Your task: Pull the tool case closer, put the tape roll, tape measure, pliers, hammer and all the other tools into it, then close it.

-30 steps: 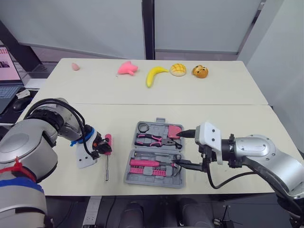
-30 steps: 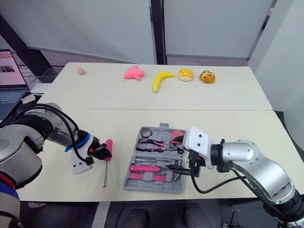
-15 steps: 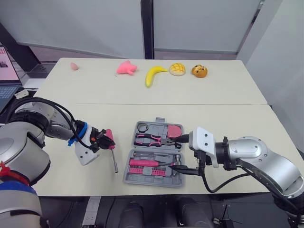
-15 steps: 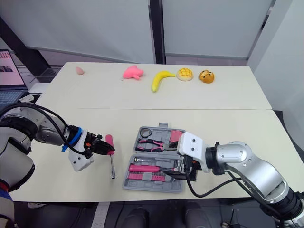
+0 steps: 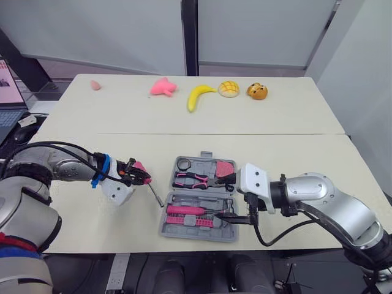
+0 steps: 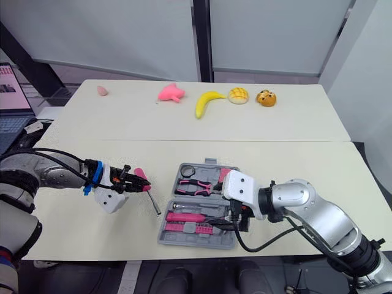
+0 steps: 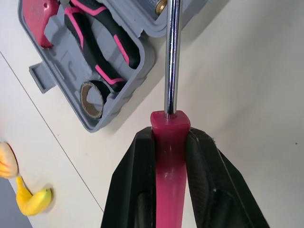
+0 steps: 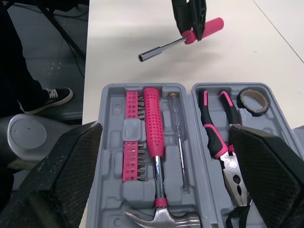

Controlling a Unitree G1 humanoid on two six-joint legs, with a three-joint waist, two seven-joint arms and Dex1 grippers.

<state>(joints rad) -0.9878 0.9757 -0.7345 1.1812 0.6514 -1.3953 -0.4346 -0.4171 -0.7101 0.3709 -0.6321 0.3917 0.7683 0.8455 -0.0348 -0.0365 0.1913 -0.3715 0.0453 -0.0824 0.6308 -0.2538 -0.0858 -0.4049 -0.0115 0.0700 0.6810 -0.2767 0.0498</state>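
The grey tool case (image 5: pixel 169 224) lies open at the table's near middle. In it are a tape roll (image 5: pixel 185 164), pliers (image 5: pixel 199 180), a pink tape measure (image 5: pixel 225 168), a pink-handled hammer (image 5: pixel 191 210) and a row of bits (image 8: pixel 129 156). My left gripper (image 5: pixel 136 176) is shut on the pink handle of a driver (image 7: pixel 168 142), just left of the case. Its metal shaft (image 5: pixel 157 196) slants down toward the case's left edge. My right gripper (image 5: pixel 231 197) is open at the case's right side, one finger over each half.
Along the far table edge sit a small pink piece (image 5: pixel 95 85), a pink toy (image 5: pixel 163 87), a banana (image 5: pixel 199 96), a yellow bun (image 5: pixel 229 89) and a brown pastry (image 5: pixel 258 92). A laptop (image 5: pixel 7 98) stands off the table's left side.
My left gripper has carried the driver right, from lying on the table to slanting toward the case. My right gripper has shifted slightly left over the case.
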